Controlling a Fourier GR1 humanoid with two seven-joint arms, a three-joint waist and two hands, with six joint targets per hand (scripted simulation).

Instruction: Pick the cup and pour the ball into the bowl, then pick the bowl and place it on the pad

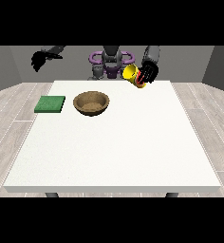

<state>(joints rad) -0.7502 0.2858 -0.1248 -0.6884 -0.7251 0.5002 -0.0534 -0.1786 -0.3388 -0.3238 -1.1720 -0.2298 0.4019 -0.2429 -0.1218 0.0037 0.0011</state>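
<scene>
A yellow cup with a red side is held tilted above the table's far edge, its mouth turned toward the view's left. The black hand at the view's right has its fingers curled round the cup. No ball shows. A brown wooden bowl stands on the white table, left of the middle and well below-left of the cup. A flat green pad lies to the left of the bowl near the table's left edge. The hand at the view's left hangs raised off the table beyond its far left corner, holding nothing.
The robot's grey and purple torso stands behind the table's far edge. Wooden floor surrounds the table on all sides.
</scene>
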